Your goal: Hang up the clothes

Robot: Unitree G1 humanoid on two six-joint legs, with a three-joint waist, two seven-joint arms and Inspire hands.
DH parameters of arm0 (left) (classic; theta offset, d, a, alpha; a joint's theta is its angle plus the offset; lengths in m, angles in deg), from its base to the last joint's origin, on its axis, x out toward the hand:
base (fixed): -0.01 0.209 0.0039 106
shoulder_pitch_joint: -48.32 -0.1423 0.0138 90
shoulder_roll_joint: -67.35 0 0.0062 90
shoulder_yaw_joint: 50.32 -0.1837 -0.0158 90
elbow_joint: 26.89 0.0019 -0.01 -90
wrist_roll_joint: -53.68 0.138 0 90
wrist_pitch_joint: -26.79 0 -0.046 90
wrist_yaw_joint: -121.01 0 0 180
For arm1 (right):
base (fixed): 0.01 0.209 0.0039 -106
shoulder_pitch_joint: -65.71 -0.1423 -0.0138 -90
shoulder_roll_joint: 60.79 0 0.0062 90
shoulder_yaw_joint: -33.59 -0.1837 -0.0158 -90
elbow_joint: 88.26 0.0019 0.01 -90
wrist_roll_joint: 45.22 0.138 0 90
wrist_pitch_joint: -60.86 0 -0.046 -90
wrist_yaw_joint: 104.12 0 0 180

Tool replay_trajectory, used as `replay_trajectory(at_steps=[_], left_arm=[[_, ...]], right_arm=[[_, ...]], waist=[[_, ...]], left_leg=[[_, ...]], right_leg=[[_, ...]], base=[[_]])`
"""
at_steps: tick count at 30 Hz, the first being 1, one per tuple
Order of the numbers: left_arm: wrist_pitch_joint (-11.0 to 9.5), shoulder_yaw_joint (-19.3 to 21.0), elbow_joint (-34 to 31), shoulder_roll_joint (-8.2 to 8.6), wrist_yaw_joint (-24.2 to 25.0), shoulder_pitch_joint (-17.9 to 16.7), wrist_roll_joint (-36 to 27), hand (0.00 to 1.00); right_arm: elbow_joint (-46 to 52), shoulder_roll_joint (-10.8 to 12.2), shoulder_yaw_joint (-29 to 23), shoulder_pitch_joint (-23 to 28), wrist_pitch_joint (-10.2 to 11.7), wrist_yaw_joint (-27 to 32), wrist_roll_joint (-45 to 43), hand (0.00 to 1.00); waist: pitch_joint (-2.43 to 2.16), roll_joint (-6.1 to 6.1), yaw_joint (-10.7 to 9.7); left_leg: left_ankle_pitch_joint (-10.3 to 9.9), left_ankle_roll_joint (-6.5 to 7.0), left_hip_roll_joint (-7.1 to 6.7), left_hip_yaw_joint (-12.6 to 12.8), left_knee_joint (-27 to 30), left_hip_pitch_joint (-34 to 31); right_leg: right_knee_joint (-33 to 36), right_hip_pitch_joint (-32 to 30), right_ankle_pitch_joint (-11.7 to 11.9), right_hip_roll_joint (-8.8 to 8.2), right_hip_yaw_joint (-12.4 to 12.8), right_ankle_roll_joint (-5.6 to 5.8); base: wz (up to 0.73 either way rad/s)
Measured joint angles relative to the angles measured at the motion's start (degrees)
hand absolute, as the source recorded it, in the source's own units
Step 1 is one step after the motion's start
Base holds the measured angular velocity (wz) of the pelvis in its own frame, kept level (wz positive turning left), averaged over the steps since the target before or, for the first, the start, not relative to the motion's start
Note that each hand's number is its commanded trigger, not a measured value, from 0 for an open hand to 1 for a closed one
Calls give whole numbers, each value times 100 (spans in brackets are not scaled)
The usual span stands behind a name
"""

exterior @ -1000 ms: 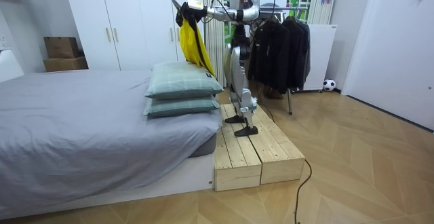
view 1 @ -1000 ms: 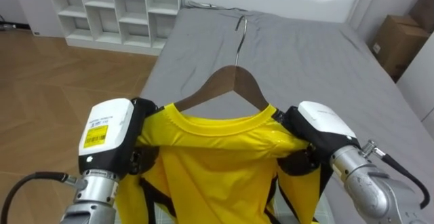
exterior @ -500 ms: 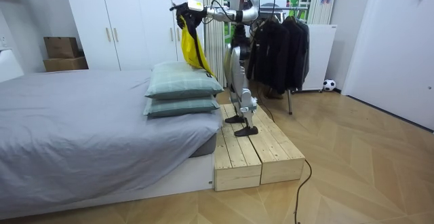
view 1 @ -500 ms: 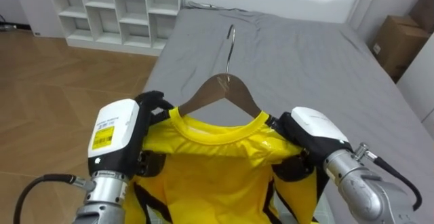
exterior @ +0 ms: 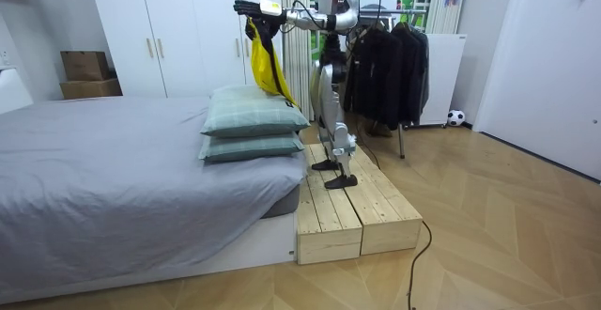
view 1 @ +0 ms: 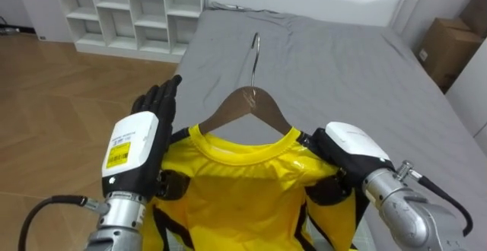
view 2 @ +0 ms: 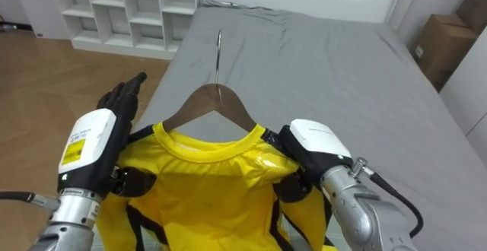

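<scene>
Bright, even light fills the room, and no single source can be told. The yellow shirt (view 1: 243, 167) is glossy and throws pale glare along its shoulder beside the right hand (view 1: 351, 146), whose white shell is lit strongly. The grey bed (view 1: 342, 61) shows only faint shading in its creases. In the room view, a soft shadow sits under the bed's corner by the wooden platform (exterior: 352, 207).

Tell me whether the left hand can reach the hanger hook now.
Probably yes: the left hand is open beside the hanger, and its hook stands clear above the shirt, nothing between.
</scene>
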Motion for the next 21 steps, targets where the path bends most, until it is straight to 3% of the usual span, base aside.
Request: replay_trajectory(at_steps=[9,14,21], left_arm=[[13,2,0,3,110,-1,-362,0],[10,7,0,77,108,-1,-488,0],[7,3,-1,131,62,-1,-666,0]], right_arm=[[-2,-6,-58,85,10,67,60,100],[-60,-20,-210,88,172,193,116,100],[-408,-20,-272,94,268,453,140,100]], waist=[[2,5,-36],[-5,27,-31],[-56,154,-107]], left_leg=[[0,0,0,2,-1,-8],[0,0,-1,-6,14,2],[0,0,-5,-64,35,-5]], right_leg=[[-10,35,0,-5,-69,0],[-10,36,0,-8,-70,0],[-7,65,0,-21,-133,0]], base=[[2],[0],[4]])
